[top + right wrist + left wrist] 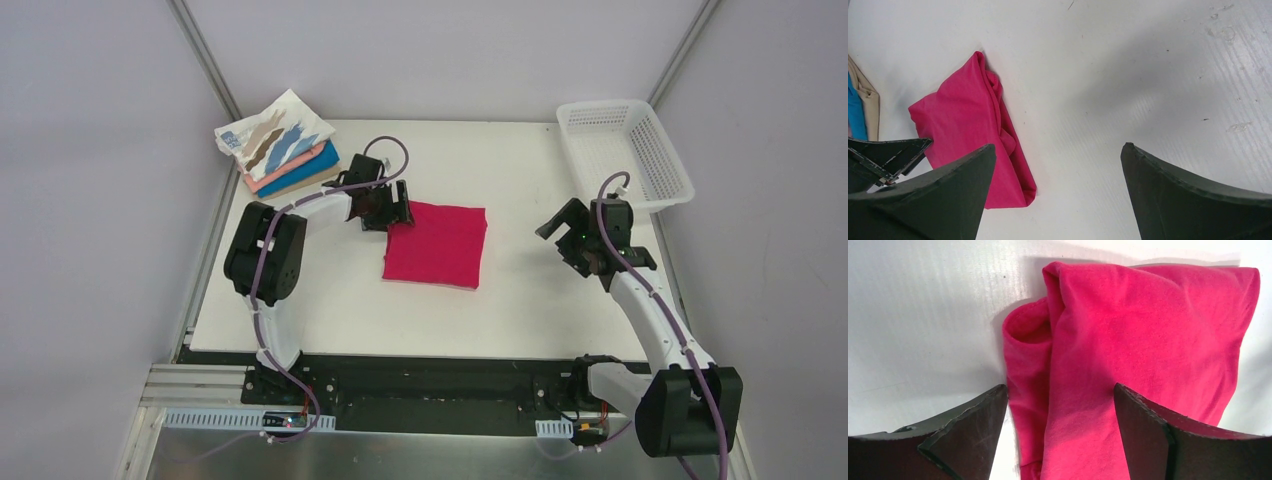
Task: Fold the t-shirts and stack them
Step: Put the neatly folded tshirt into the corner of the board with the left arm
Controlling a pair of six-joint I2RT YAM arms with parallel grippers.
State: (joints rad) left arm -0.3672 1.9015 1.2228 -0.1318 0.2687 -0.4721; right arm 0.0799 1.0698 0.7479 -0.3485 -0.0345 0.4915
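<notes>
Top external view: a folded, squarish crimson-pink soft cloth t-shirt [437, 245] lies flat mid-way across the white table [520, 300], with the left pincer [388, 218] at its far-left corner. A white shirt with tan and blue streaks [272, 135] tops the folded stack at the table's far-left corner.

Left wrist view: the pink knit is smooth, its edge rolled. The dark fingers [973, 425] stand apart, straddling that edge, not clamped.

Right wrist view: the right pincer [1058, 150] gapes wide over bare table, holding nothing, apart from the pink shirt.
</notes>
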